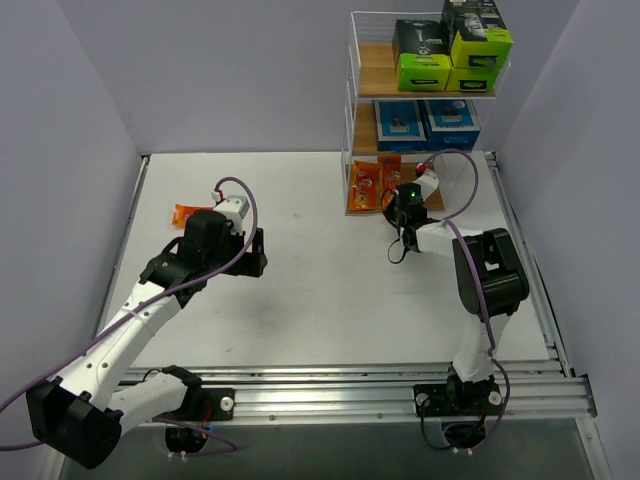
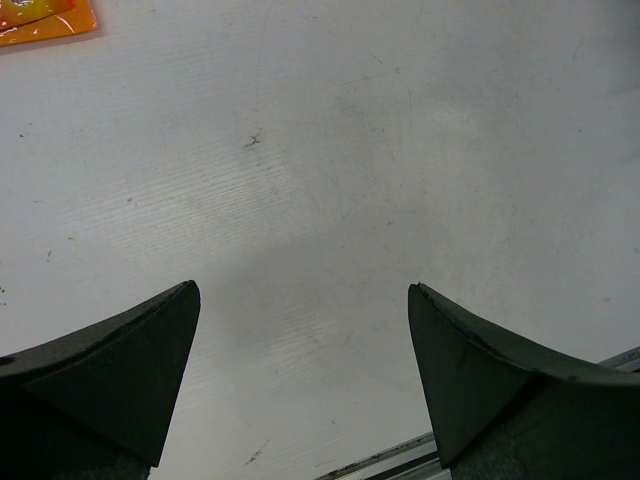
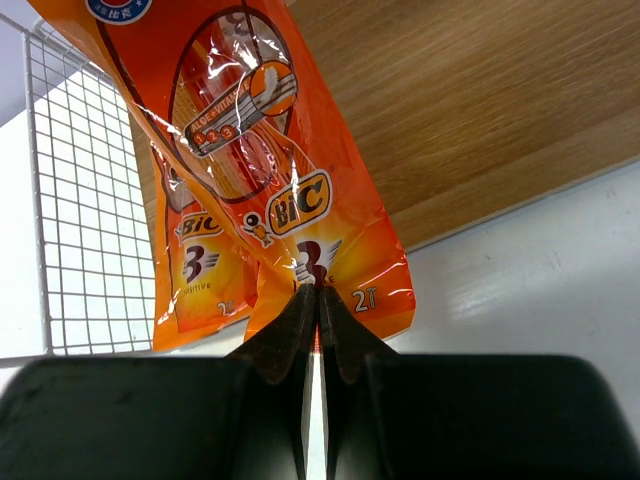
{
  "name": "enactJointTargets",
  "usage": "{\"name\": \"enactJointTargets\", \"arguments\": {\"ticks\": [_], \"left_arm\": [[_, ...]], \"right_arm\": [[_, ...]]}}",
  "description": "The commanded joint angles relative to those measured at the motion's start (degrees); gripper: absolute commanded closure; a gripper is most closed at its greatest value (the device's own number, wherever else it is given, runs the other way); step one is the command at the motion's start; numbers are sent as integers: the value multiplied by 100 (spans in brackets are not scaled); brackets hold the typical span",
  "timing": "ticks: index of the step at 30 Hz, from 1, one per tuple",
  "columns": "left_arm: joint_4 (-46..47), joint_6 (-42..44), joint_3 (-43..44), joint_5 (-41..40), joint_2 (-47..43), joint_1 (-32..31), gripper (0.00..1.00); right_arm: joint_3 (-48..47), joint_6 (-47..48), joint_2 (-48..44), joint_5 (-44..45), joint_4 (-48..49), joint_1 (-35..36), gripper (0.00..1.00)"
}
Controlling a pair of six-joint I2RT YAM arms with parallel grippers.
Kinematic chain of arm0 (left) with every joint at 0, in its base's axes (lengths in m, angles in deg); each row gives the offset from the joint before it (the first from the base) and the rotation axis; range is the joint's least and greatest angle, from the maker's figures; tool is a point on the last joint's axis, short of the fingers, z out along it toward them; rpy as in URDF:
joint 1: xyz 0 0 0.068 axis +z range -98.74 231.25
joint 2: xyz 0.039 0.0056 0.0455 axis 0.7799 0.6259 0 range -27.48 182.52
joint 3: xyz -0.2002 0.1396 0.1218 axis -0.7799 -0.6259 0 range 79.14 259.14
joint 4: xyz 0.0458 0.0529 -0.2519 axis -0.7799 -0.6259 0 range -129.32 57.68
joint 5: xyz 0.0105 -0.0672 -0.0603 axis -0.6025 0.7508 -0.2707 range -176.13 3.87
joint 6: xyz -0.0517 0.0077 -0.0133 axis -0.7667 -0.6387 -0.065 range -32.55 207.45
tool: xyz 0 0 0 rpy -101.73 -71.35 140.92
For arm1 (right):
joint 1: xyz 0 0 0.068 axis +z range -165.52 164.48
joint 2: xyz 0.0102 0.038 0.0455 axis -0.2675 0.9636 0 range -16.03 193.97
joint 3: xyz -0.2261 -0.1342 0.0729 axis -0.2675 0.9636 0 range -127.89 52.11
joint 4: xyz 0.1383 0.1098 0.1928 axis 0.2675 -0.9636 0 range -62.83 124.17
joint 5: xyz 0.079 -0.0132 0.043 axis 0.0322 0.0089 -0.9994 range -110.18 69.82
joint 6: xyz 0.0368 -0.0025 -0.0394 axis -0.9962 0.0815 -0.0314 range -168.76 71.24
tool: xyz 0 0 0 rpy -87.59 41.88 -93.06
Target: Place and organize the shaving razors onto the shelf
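Observation:
The shelf (image 1: 366,62) stands at the back right. Its top tier holds black-and-lime razor boxes (image 1: 424,56), and its middle tier holds blue razor cards (image 1: 428,122). On the bottom board an orange razor packet (image 1: 363,188) leans upright. My right gripper (image 3: 318,292) is shut on the lower edge of a second orange packet (image 3: 290,190), held upright over the bottom board (image 3: 480,100), next to the leaning one (image 3: 195,270). Another orange packet (image 1: 187,212) lies on the table at the left, at the top left corner (image 2: 45,20) of the left wrist view. My left gripper (image 2: 303,292) hovers open over bare table.
The shelf's white wire side (image 3: 90,200) is just left of the held packet. Grey walls close in the white table (image 1: 320,300) on three sides. An aluminium rail (image 1: 400,385) runs along the near edge.

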Motion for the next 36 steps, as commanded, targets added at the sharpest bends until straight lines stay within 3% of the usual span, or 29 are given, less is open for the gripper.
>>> {"name": "enactJointTargets", "arguments": {"ticks": [1,36], "left_arm": [[98,79,288,93,-23,-26,6],[89,97,297,93,47,-26,6]], "right_arm": [[-291,93,80,231,292,-66,100],[-916,31,933,407,143,-268,97]]}}
